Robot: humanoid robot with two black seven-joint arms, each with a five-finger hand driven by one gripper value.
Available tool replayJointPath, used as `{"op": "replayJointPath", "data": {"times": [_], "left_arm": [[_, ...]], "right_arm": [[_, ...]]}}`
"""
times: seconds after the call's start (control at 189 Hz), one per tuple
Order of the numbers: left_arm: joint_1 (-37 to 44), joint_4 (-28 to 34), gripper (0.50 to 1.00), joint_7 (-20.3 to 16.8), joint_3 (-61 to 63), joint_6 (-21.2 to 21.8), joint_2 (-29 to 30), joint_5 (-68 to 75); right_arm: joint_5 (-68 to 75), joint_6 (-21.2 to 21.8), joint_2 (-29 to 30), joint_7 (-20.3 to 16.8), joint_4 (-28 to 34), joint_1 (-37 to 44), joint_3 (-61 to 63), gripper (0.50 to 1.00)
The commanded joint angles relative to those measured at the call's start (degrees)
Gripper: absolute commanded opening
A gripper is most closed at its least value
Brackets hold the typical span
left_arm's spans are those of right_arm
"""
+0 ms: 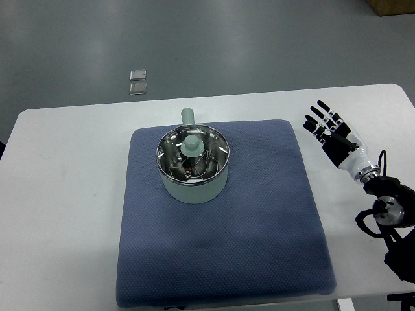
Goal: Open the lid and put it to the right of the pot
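Centrally, pale green pot (193, 181), glass lid (192, 154) on, green knob (192, 144)

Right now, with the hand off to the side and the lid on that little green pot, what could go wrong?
The right hand hovers open above the white table, well away from the pale green pot.

1. The glass lid's small round knob offers little to hold, so it may slip.
2. The pot sits on a soft blue mat, so it could shift during lifting.
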Motion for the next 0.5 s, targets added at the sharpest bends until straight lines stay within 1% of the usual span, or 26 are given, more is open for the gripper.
{"op": "replayJointPath", "data": {"times": [0.0, 0.493], "left_arm": [[-0.1, 0.0, 1.0, 0.0, 0.0, 0.0, 0.0, 0.0], [0.0, 0.0, 1.0, 0.0, 0.0, 0.0, 0.0, 0.0]], "right_arm": [[0.0, -0.1, -0.2, 0.0, 0.0, 0.3, 0.0, 0.928], [0.0, -0.6, -0.8, -0.1, 0.1, 2.5, -0.4, 0.928]]}}
